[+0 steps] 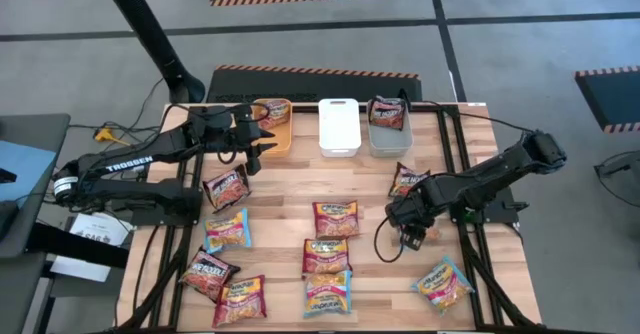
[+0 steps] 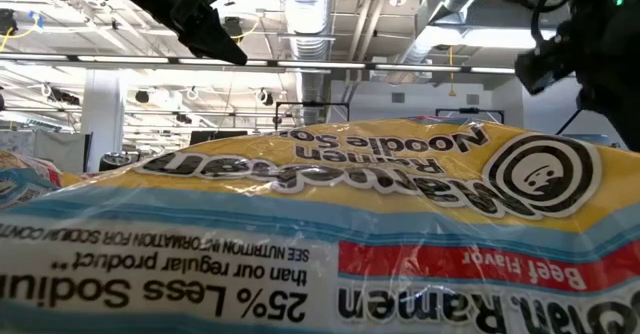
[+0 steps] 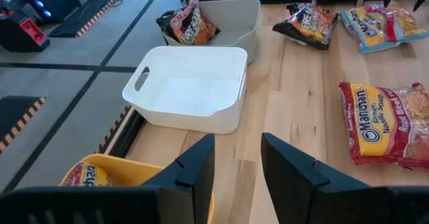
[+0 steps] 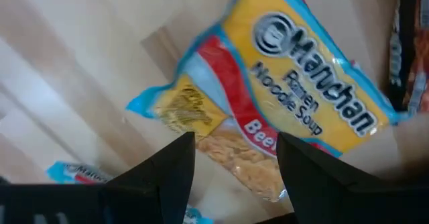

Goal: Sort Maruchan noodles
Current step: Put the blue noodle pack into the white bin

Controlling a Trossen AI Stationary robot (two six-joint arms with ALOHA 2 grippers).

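Jaws apart on right gripper (image 1: 408, 236), centre right; lower squarely over the yellow packet (image 4: 295, 110) before closing. Left gripper (image 1: 262, 140), upper left, gapes empty.

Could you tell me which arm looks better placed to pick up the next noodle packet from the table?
Probably the right. The right gripper hangs open low over the table, with a yellow packet just ahead of its fingers. The left gripper is open and empty back by the orange bin, away from the loose packets.
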